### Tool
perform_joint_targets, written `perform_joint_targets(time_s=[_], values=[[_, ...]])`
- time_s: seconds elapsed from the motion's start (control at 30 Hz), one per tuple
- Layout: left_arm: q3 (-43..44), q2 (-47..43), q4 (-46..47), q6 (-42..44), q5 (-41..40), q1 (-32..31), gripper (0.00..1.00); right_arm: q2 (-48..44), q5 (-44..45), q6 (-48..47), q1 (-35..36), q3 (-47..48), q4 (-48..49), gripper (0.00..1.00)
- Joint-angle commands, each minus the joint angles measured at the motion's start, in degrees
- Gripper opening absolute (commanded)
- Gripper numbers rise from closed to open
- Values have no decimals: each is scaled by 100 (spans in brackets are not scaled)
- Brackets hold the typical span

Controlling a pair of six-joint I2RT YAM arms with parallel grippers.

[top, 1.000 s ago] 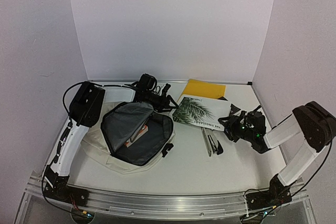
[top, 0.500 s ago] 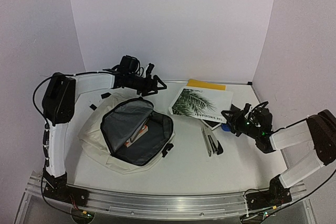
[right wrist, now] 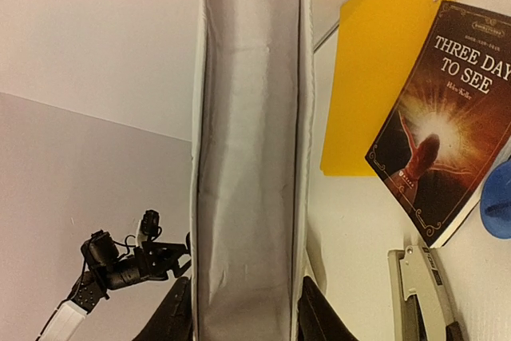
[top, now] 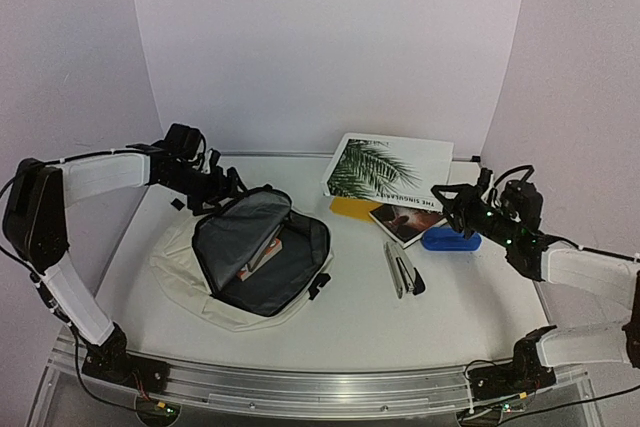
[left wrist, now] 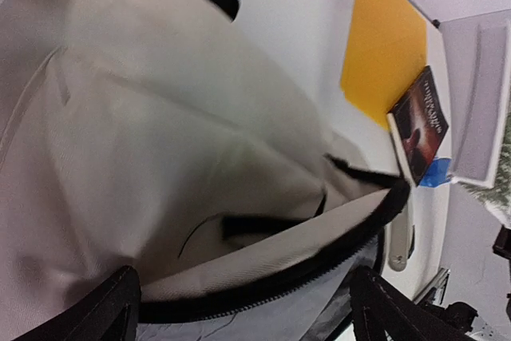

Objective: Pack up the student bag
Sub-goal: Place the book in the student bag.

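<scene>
Backpack lies flat on the table, left of center in the overhead view. Main pocket is unzipped & gaping, dark grey lining showing, w/ a brownish book inside.

L gripper sits at the backpack's upper-left edge, just beside the open zip. In the L wrist view its fingers are at the bottom corners of the frame, wide apart, w/ only cream fabric & the black zip rim under the gap. Can't tell if they touch the cloth.

R gripper, right of center, is clamped on a big palm-leaf book, holding it tilted up off the table near the back wall. In the R wrist view the book's grey edge runs up mid-frame, pinched btw both fingers.

Below the raised book a yellow folder lies flat, w/ a paperback, "Three Days to See", just right of it. A blue thing is right beside the paperback's lower-right corner. Stapler lies lower in the frame, btw backpack & R arm, apart from both.
</scene>
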Motion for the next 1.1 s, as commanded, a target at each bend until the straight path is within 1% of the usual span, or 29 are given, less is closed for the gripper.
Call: perform_joint_targets(time_s=[0.0,0.07,0.23,0.37,0.43,0.57,0.6,0.67,0.77,0.83,0.9,0.97,1.0,1.07], values=[[-483,-994,-842,-207,-1013,-17,94,-330,-355,-553,-22,508,-899,32],[-718,-1325,-1184,-373,-1257,-6,95,-333,-475,-533,-8,539,-999,31],[-1109,-1801,-1406,-603,-1484,3,96,-300,-581,-509,-12,559,-1012,30],[-1300,-1893,-1401,-662,-1481,18,96,-246,-761,-533,3,596,-1021,30],[-1350,-1834,-1289,-707,-1352,21,93,-187,-940,-564,9,589,-1034,30],[-1394,-1714,-1026,-749,-1163,18,79,-56,-1202,-597,68,521,-1064,30],[-1396,-1664,-968,-752,-1146,21,73,1,-1323,-602,96,494,-1070,30],[-1418,-1565,-859,-743,-1147,20,64,78,-1476,-650,165,486,-1082,30],[-1513,-1434,-636,-774,-1126,21,56,253,-1643,-761,305,512,-1124,30],[-1505,-1313,-556,-806,-1065,21,46,434,-1760,-804,407,545,-1151,30],[-1487,-1272,-528,-842,-1079,21,33,584,-1818,-844,588,585,-1157,30],[-1490,-1318,-522,-877,-1145,26,24,696,-1828,-896,767,643,-1190,30],[-1512,-1426,-491,-909,-1194,21,16,756,-1807,-925,859,667,-1208,30],[-1552,-1603,-383,-911,-1194,21,8,802,-1778,-948,964,691,-1237,30]])
